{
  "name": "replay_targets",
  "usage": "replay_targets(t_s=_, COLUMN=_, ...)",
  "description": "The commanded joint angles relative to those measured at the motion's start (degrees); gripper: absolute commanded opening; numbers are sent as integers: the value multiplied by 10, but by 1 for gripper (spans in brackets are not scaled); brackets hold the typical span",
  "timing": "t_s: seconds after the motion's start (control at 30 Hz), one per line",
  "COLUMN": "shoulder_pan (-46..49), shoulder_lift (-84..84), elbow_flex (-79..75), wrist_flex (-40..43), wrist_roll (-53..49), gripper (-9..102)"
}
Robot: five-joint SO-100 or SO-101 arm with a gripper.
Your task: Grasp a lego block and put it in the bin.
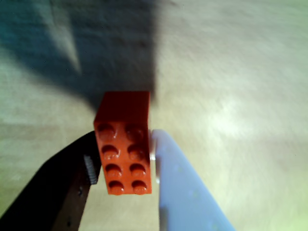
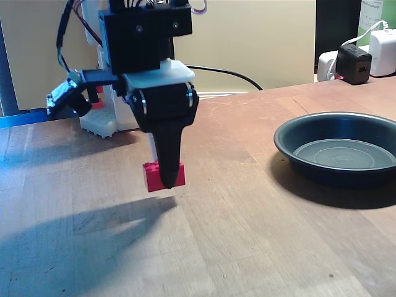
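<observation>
1. In the fixed view the end effector point(image 2: 164, 180) hangs point-down from the arm over the left half of the wooden desk point(image 2: 247, 247), its fingers clamped on the lego block point(image 2: 164, 175).
2. The lego block is bright red and sits at the tips of the fingers, held clear of the desk surface, with a shadow point(image 2: 93, 229) lying on the wood below and to the left of it.
3. In the wrist view the lego block point(image 1: 124, 144) shows its eight studs, gripped between a black finger point(image 1: 57, 187) on its left and a white finger point(image 1: 185, 192) on its right; both touch its long sides.
4. The bin point(image 2: 339, 150), a shallow round dark pan with a rolled rim, rests on the desk at the right in the fixed view, well apart from the end effector.
5. Far right, behind the bin, a black charger point(image 2: 354, 64) and a white charger point(image 2: 385, 52) stand against the wall.
6. A black cable point(image 2: 229, 73) runs along the far edge of the desk behind the arm.
</observation>
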Motion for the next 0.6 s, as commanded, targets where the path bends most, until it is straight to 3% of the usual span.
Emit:
replay_targets(t_s=0.0, shoulder_pan=-27, shoulder_lift=51, elbow_flex=-54, wrist_flex=68, wrist_roll=37, gripper=0)
replay_targets(t_s=0.13, shoulder_pan=-83, shoulder_lift=93, elbow_flex=-60, wrist_flex=106, wrist_roll=107, gripper=0)
replay_targets(t_s=0.4, shoulder_pan=-245, shoulder_lift=141, elbow_flex=-35, wrist_flex=108, wrist_roll=320, gripper=0)
replay_targets(t_s=0.57, shoulder_pan=-337, shoulder_lift=127, elbow_flex=-43, wrist_flex=105, wrist_roll=402, gripper=0)
